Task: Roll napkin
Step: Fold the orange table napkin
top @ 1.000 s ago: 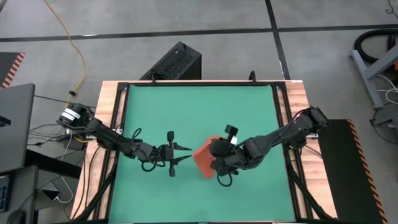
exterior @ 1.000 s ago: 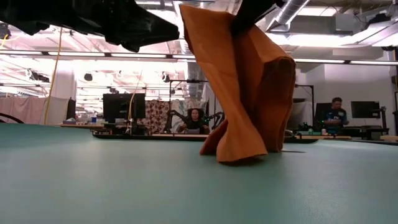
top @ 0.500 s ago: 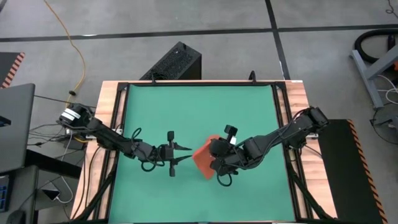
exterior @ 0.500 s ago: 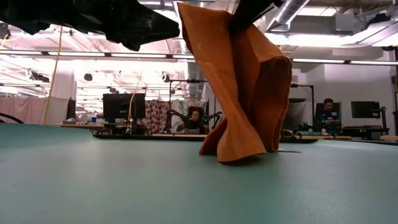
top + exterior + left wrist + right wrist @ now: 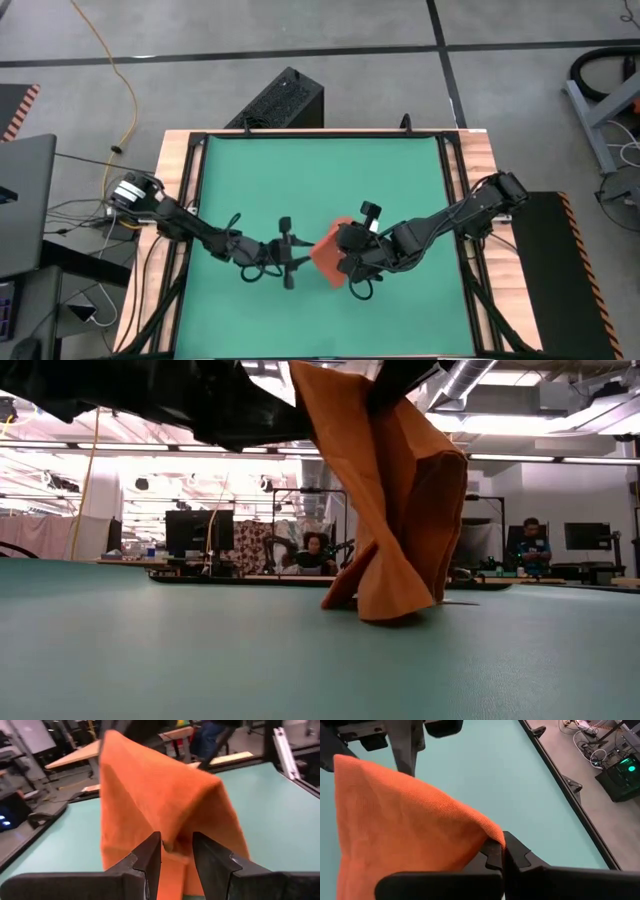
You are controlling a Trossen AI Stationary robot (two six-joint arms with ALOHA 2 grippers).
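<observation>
napkin (image 5: 327, 252) edge pinched in right gripper (image 5: 501, 854), hem touching mat, left gripper (image 5: 176, 856) parted beside it

Green mat tabletop (image 5: 300, 180) w/ black rails and a wood border (light-brown strips along both sides). Only thing touching it is the orange-red napkin (image 5: 395, 500), approx mid-table, slightly toward the near edge: its lower end rests bunched on the mat, the rest hangs upright
</observation>
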